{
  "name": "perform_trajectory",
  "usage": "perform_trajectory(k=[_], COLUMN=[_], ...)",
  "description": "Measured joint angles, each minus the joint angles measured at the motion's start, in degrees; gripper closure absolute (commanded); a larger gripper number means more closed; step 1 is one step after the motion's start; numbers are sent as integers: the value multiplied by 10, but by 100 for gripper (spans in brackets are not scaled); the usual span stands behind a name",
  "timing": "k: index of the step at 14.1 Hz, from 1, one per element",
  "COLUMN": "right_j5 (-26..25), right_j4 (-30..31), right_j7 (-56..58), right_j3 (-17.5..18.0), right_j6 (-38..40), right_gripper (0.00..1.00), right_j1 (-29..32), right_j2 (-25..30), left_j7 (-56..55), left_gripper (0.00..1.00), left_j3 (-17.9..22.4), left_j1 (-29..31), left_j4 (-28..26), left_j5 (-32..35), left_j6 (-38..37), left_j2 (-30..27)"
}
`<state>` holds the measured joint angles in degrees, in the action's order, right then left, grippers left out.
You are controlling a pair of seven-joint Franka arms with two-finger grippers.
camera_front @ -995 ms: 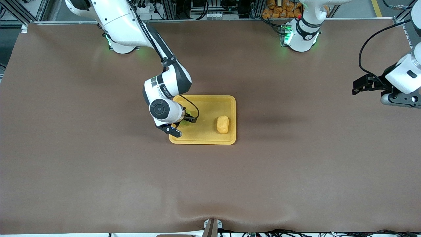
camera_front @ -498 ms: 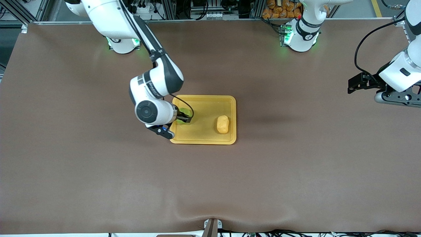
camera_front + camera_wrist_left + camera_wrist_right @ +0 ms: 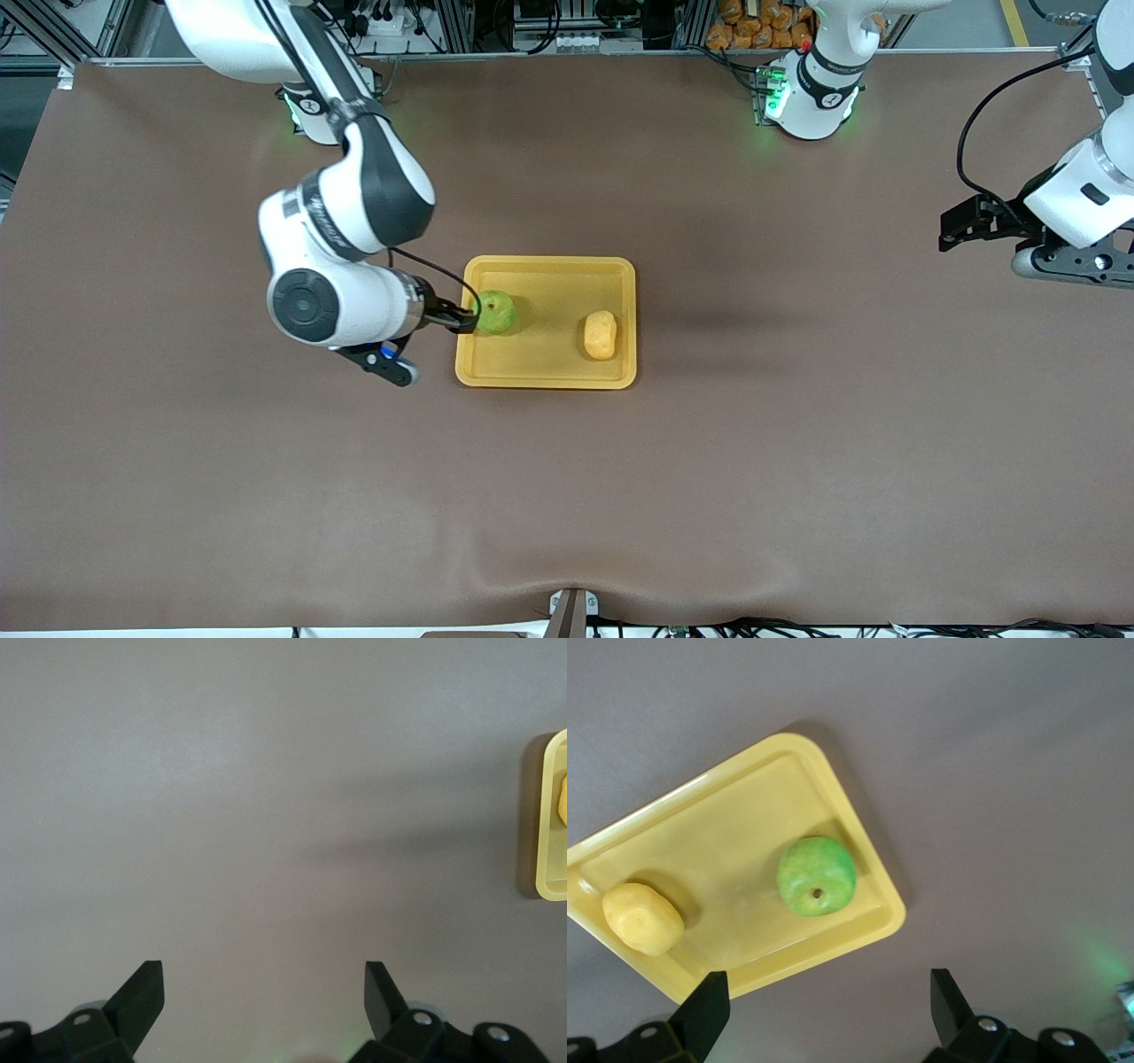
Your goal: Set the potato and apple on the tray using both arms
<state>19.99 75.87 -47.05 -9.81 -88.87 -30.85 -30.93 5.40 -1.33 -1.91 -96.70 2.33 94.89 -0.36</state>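
Note:
The yellow-orange tray (image 3: pixel 549 283) lies mid-table. The green apple (image 3: pixel 494 312) sits on it at the end toward the right arm. The potato (image 3: pixel 600 335) sits on it at the end toward the left arm. My right gripper (image 3: pixel 461 319) is open and empty, raised over the tray's edge beside the apple. Its wrist view shows the tray (image 3: pixel 726 833), apple (image 3: pixel 817 875) and potato (image 3: pixel 643 919) beneath the open gripper (image 3: pixel 824 1005). My left gripper (image 3: pixel 957 229) is open, empty and waits over bare table; its gripper (image 3: pixel 261 992) looks down on the mat, with the tray's rim (image 3: pixel 542 815) at the edge.
The brown mat (image 3: pixel 567 496) covers the whole table. Orange lumps (image 3: pixel 753 22) sit off the table by the left arm's base. A small metal bracket (image 3: pixel 571 611) sits at the table edge nearest the front camera.
My right gripper has let go of the apple, risen and drawn back toward the right arm's end of the table. The apple now shows uncovered on the tray. The left arm barely moved.

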Motion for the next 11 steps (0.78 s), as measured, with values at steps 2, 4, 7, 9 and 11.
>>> perform_trajectory(k=[2, 4, 7, 9, 11], right_j5=[-4, -5, -5, -6, -19], right_j4=[-27, -54, -93, -112, -131], right_j7=[0, 1, 1, 2, 7], right_j3=[-1, -1, -2, -2, -1], right_j6=[27, 54, 92, 108, 121], right_gripper=[0, 0, 0, 0, 0], right_j1=[17, 39, 73, 95, 113], right_j2=[0, 0, 2, 3, 7], left_j7=[0, 0, 0, 0, 0], left_gripper=[0, 0, 0, 0, 0], left_j3=[0, 0, 0, 1, 2], left_j1=[0, 0, 0, 0, 0], left_j4=[1, 5, 17, 23, 29], left_j5=[0, 0, 0, 0, 0], left_j6=[-7, -10, -11, -12, -12], left_j2=[0, 0, 0, 0, 0])
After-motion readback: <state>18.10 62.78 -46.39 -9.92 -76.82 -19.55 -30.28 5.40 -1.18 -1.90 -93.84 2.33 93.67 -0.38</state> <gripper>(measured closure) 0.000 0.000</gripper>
